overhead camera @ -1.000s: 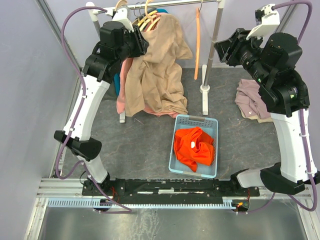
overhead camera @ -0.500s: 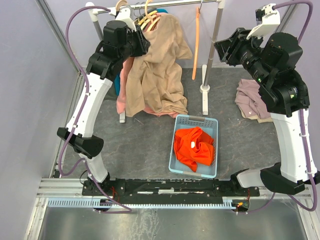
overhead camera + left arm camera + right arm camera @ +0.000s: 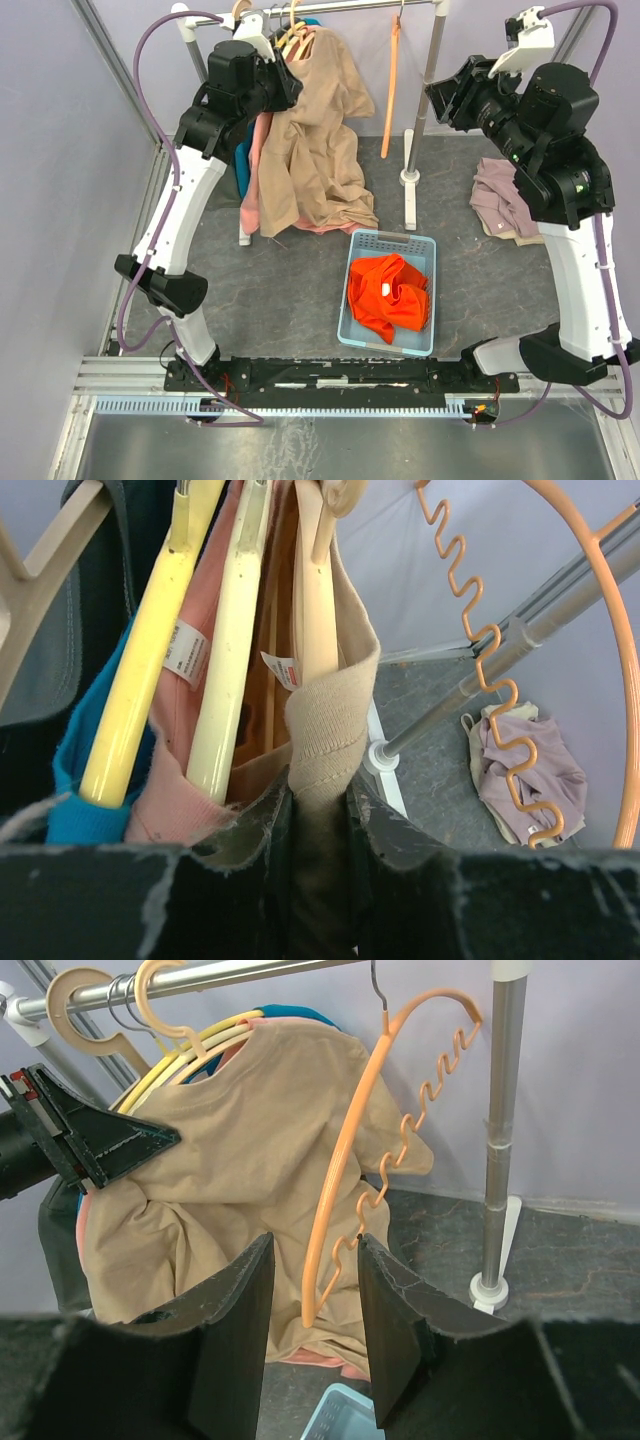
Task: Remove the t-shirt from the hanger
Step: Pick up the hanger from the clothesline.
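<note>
Dark grey mottled table surface (image 3: 280, 280) spread beneath rack. Pale blue perforated plastic basket (image 3: 392, 239) set on it near centre. Crumpled mauve and beige cloth pile (image 3: 503, 200) laid at right edge. White round rack foot (image 3: 409, 180) stood beyond basket.

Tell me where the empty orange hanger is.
The orange hanger hangs from the rail at the top view's upper centre, between the tan t-shirt and the rack's right post.
</note>
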Motion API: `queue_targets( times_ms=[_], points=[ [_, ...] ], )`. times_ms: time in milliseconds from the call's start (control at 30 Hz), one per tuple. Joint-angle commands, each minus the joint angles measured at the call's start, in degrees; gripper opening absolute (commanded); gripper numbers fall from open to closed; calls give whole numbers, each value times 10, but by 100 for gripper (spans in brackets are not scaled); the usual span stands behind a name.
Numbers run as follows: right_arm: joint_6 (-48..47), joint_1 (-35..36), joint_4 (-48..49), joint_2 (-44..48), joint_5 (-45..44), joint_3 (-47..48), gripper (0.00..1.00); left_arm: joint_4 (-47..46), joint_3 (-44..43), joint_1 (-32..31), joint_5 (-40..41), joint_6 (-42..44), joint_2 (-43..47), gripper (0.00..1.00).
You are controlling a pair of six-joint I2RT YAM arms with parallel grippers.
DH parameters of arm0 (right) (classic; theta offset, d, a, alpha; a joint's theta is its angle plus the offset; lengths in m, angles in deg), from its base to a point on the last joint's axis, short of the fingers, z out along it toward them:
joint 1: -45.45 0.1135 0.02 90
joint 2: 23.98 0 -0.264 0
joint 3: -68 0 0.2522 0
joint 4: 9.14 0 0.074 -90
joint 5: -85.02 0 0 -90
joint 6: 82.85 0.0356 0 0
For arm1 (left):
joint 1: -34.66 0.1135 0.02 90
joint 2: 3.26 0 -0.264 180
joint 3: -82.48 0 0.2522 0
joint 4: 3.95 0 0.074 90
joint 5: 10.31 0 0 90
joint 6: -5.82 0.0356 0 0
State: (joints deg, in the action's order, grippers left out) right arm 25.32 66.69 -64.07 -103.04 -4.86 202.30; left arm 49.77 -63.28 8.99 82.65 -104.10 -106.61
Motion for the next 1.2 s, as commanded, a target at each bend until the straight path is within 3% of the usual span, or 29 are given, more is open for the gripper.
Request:
queue_targets(
  times_ms=[0,133,867,1167],
  points=[
    [-8,-2,17,-4,10,20,46,-70,14,2,-18,1,29,13],
    [-9,-2,15,-8,14,25,46,-99,26,2,-41,8,37,3],
    [-3,-2,24,-12,25,29,46,-173,32,2,-96,4,83,3],
    [16,-2,27,-32,53,58,45,-166,108,1,-116,-1,149,3]
  ],
)
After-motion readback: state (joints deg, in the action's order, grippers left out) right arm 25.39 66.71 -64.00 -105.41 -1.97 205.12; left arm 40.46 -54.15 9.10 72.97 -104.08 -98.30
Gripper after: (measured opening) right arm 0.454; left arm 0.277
